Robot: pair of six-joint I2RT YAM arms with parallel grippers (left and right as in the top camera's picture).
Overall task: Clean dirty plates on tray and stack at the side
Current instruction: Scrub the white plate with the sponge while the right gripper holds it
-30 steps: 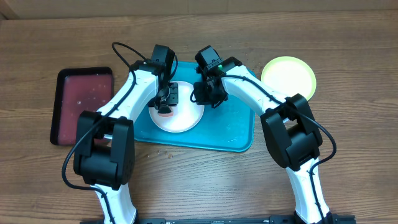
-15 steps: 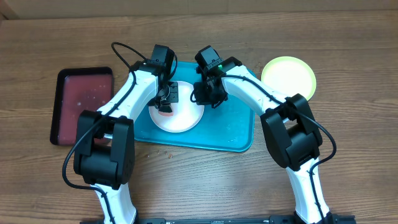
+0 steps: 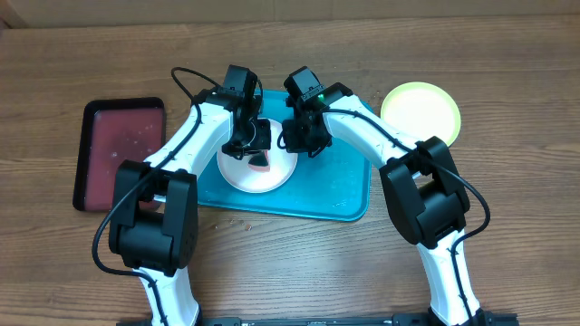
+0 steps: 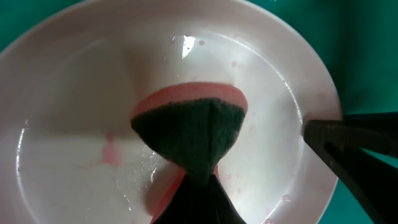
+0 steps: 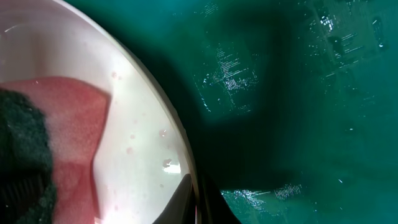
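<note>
left fingers [image 4: 194, 202] clenched on a sponge [image 4: 189, 127], pinching its lower end. Pink foam on one side, dark green scrub face toward the wrist cam, free end fanned out over the white plate [image 4: 68, 87]. Can't tell whether the sponge touches the plate surface. Plate interior is wet, with a thin red smear [image 4: 109, 152] at 8 o'clock of the sponge in the left wrist view and faint pink specks near the rim. right fingers [image 4: 354, 140] clamped shut on the same plate's rim, at 3 o'clock in the left wrist view and about 2 o'clock from overhead. Right wrist view shows the rim edge running into the fingers, with wet turquoise beside it. White plate sits inside the tray [image 3: 337, 192], in its 9 o'clock half; the 3 o'clock half of the tray shows bare wet plastic. Yellow-green plate [image 3: 420, 112] is off the tray, on the counter [image 3: 517, 54], at 2 o'clock of the tray, just beside its corner. Dark red tray [image 3: 122, 152] sits on the counter at 9 o'clock of the turquoise one, apart from it.
</note>
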